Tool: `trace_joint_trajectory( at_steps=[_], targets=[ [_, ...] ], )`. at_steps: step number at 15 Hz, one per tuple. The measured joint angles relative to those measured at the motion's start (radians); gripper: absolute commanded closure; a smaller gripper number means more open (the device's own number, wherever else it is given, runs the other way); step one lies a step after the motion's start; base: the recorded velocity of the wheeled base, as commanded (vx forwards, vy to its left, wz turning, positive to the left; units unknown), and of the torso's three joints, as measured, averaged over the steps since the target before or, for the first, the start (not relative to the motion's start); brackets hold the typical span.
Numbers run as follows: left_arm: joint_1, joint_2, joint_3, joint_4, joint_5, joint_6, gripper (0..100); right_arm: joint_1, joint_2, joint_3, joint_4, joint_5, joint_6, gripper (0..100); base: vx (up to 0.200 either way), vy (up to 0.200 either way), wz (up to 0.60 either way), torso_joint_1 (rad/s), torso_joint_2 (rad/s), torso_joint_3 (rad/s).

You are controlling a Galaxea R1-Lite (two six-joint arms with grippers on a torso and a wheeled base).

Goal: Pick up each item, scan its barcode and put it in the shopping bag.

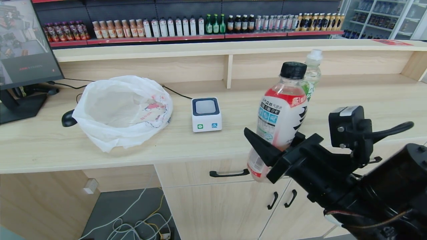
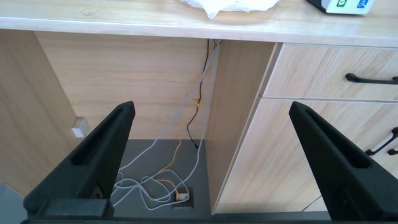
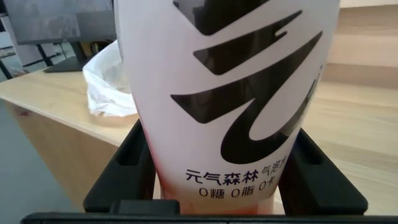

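Observation:
A pink drink bottle (image 1: 278,120) with a black cap and a red-and-white label hangs upright in the air before the counter's front edge, right of the scanner. My right gripper (image 1: 272,151) is shut on its lower half; up close the bottle (image 3: 227,93) sits between the two black fingers (image 3: 127,165). The white barcode scanner (image 1: 206,114) stands mid-counter, window facing up. Left of it lies the white plastic shopping bag (image 1: 123,110), mouth open. My left gripper (image 2: 214,158) is open just above counter height, facing the cabinet opening, with nothing between its fingers.
A clear bottle (image 1: 312,75) with a white cap stands on the counter behind the held one. A monitor (image 1: 23,43) and a black mouse (image 1: 68,118) sit at far left. Drawer handles (image 1: 229,173) line the cabinet front. Cables (image 2: 168,174) lie on the floor.

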Motion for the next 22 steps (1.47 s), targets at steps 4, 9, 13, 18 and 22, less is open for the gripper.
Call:
trace_joint_trajectory(
  at_steps=[4,9,13,18,22],
  targets=[
    [0.000,0.000,0.000,0.000,0.000,0.003,0,-0.118,0.000,-0.048,-0.001,0.001,-0.037,100,0.000,0.000,0.00,0.000,0.00,0.000],
    [0.000,0.000,0.000,0.000,0.000,0.001,0,-0.231,0.001,-0.081,0.001,0.005,-0.065,100,0.000,0.040,0.00,0.000,0.00,0.000],
    [0.000,0.000,0.000,0.000,0.000,-0.005,0,-0.290,0.021,-0.181,-0.004,0.009,-0.059,100,0.000,0.200,0.00,0.004,0.00,0.002],
    [0.000,0.000,0.000,0.000,0.001,-0.006,0,-0.317,0.028,-0.205,0.000,0.013,-0.057,100,0.000,0.200,0.00,0.005,0.01,0.001],
    [0.000,0.000,0.000,0.000,0.001,-0.007,0,-0.325,0.027,-0.207,0.000,0.012,-0.061,100,0.000,0.200,0.00,0.005,0.00,0.004]
  ],
)
